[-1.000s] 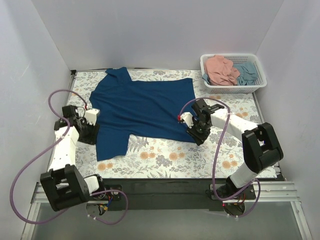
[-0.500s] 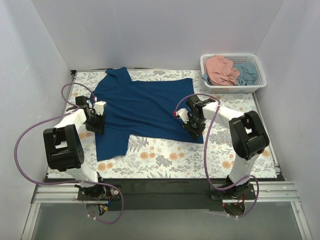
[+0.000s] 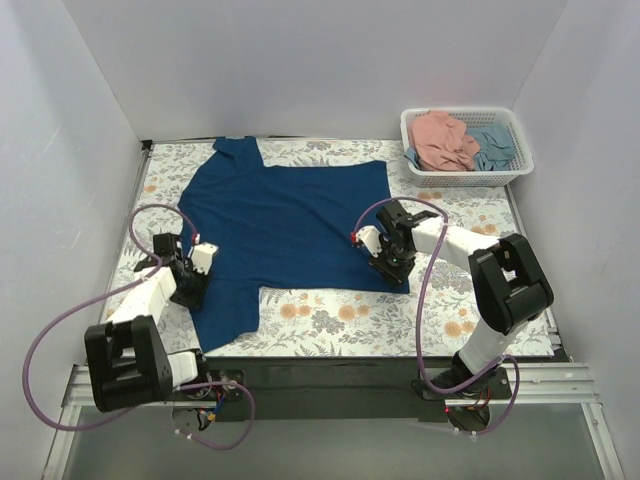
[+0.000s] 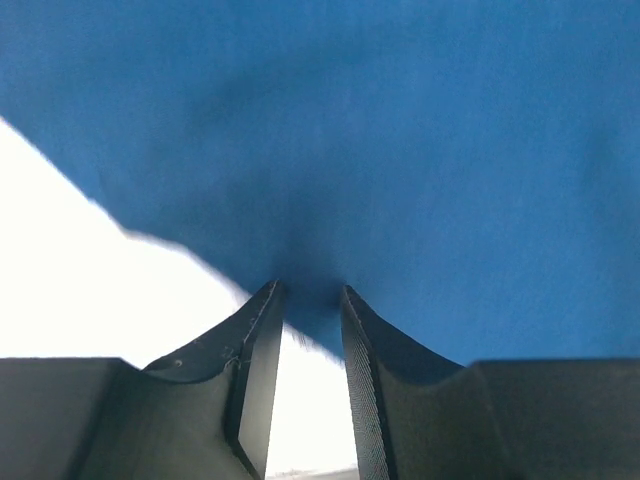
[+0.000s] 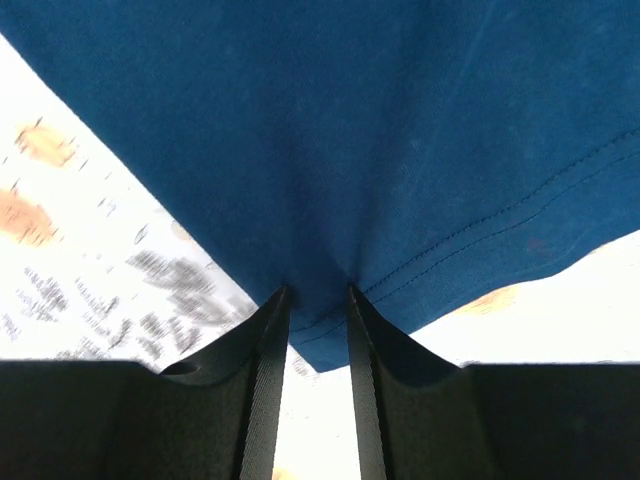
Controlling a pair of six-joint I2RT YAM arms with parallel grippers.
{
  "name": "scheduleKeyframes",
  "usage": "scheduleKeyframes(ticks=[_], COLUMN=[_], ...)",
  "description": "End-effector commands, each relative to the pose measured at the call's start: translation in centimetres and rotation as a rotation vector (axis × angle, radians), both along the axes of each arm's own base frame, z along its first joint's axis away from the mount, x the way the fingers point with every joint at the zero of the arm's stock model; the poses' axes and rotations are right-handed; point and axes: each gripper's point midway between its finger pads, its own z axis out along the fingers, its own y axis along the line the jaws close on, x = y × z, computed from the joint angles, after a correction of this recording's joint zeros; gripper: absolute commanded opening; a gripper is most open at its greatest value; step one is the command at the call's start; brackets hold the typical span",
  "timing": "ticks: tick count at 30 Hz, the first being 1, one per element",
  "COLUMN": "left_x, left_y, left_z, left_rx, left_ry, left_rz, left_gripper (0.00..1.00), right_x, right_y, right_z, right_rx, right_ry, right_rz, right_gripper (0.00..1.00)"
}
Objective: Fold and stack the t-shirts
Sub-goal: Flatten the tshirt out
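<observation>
Navy blue soft cloth t-shirt (image 3: 285, 215) lies flat mid-worktop (image 3: 330, 315). The left pincer (image 4: 310, 292) at 8 o'clock and right pincer (image 5: 318, 292) at 4 o'clock pinch its edges. They have tugged it nearer, smoothing it for folding.

No readable text, labels, brands, numbers or signs in any view.

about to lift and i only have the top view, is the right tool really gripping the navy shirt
observer: Yes, the right wrist view shows the right tool pinching the navy shirt at a hemmed corner.
operator: and the left
observer: The left tool pinches a plain edge, with cloth bunched in its grip.
operator: any hem there
observer: No stitching shows in the left wrist view.
</observation>
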Motion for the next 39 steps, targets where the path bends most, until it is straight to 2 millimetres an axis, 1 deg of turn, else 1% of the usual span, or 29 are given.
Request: scheduleKeyframes(ticks=[1, 2, 3, 4, 6, 7, 9, 10, 12, 13, 14, 15, 16, 17, 19, 20, 22, 23, 25, 26, 27, 29, 30, 31, 33, 34, 36, 39], left_x=[-4.7, -4.9, -4.4, -5.0, -4.0, -2.1, 0.0, 2.1, 4.2, 5.2, 6.6, 7.4, 8.6, 9.1, 9.7, 9.7, 9.1, 8.0, 6.8, 6.0, 4.4, 2.5, 1.7, 0.0, -1.8, -2.6, -3.7, -4.6], left_y=[0.2, 0.0, -0.4, -0.8, -1.1, -1.2, -1.3, -1.2, -1.1, -1.0, -0.6, -0.3, 0.1, 0.4, 0.9, 1.1, 1.4, 1.2, 1.5, 1.5, 1.4, 1.2, 1.1, 0.8, 0.5, 0.4, 0.2, -0.2], left_z=[0.5, 1.0, 2.0, 2.4, 3.6, 5.1, 6.4, 7.4, 7.7, 6.8, 7.1, 6.9, 6.6, 5.7, 4.7, 4.0, 2.7, 1.8, 1.1, 0.8, 0.5, 0.0, 0.0, -0.2, -0.3, -0.3, -0.3, -0.1], left_rx=[0.038, 0.035, 0.014, -0.006, -0.023, -0.036, -0.052, -0.068, -0.086, -0.101, -0.089, -0.082, -0.072, -0.062, -0.048, -0.046, -0.031, -0.028, -0.008, -0.004, 0.001, 0.006, 0.008, 0.006, 0.004, 0.009, 0.008, -0.009], left_ry=[0.105, 0.099, 0.065, 0.086, 0.051, -0.014, -0.067, -0.098, -0.106, -0.076, -0.098, -0.103, -0.121, -0.097, -0.081, -0.064, -0.042, -0.015, 0.009, 0.024, 0.047, 0.076, 0.084, 0.109, 0.134, 0.133, 0.154, 0.177], left_rz=[-0.044, -0.064, -0.087, -0.102, -0.108, -0.106, -0.085, -0.057, -0.034, -0.012, -0.006, 0.001, 0.010, 0.022, 0.038, 0.046, 0.055, 0.056, 0.059, 0.061, 0.054, 0.046, 0.042, 0.034, 0.027, 0.022, 0.016, 0.011], left_gripper=[0.28, 0.28, 0.28, 0.28, 0.30, 0.32, 0.36, 0.37, 0.38, 0.38, 0.38, 0.38, 0.38, 0.38, 0.38, 0.38, 0.37, 0.37, 0.37, 0.36, 0.36, 0.35, 0.35, 0.34, 0.34, 0.34, 0.34, 0.33], right_x=[-4.4, -4.7, -4.9, -5.0, -4.4, -3.8, -2.4, -1.9, -1.0, -0.7, -0.5, -0.3, -0.2, 0.0, 0.0, 0.1, 0.0, 0.0, -0.3, -0.4, -0.6, -1.2, -1.4, -1.6, -2.4, -2.7, -3.9, -5.4], right_y=[-0.5, -0.5, -0.4, -0.3, 0.0, 0.1, 0.8, 0.8, 1.1, 1.0, 1.0, 1.0, 0.8, 0.7, 0.2, 0.1, -0.3, -0.4, -0.5, -0.6, -0.7, -0.9, -0.9, -0.8, -1.0, -1.0, -1.0, -1.0], right_z=[-0.3, 0.1, 0.3, 0.5, 1.4, 1.7, 2.7, 2.9, 3.1, 2.8, 2.7, 2.5, 1.9, 1.6, 0.6, 0.3, -0.6, -0.9, -1.5, -1.6, -1.8, -2.0, -2.0, -1.9, -1.9, -1.6, -1.6, -1.3], right_rx=[-0.009, -0.005, -0.001, 0.009, 0.018, 0.018, 0.028, 0.023, 0.017, 0.005, -0.001, -0.006, -0.018, -0.028, -0.051, -0.055, -0.077, -0.079, -0.089, -0.091, -0.090, -0.091, -0.090, -0.082, -0.075, -0.067, -0.063, -0.053], right_ry=[0.111, 0.112, 0.116, 0.119, 0.099, 0.080, 0.039, 0.024, 0.010, 0.009, 0.009, 0.011, 0.019, 0.021, 0.033, 0.030, 0.040, 0.040, 0.054, 0.056, 0.064, 0.078, 0.083, 0.087, 0.103, 0.101, 0.126, 0.152], right_rz=[0.030, 0.031, 0.039, 0.042, 0.044, 0.044, 0.044, 0.039, 0.038, 0.039, 0.039, 0.037, 0.037, 0.036, 0.031, 0.033, 0.033, 0.033, 0.036, 0.038, 0.038, 0.042, 0.043, 0.044, 0.045, 0.048, 0.060, 0.082], right_gripper=[0.36, 0.36, 0.37, 0.37, 0.38, 0.38, 0.38, 0.38, 0.38, 0.38, 0.38, 0.38, 0.38, 0.38, 0.38, 0.37, 0.38, 0.38, 0.37, 0.38, 0.38, 0.38, 0.38, 0.38, 0.38, 0.38, 0.38, 0.38])
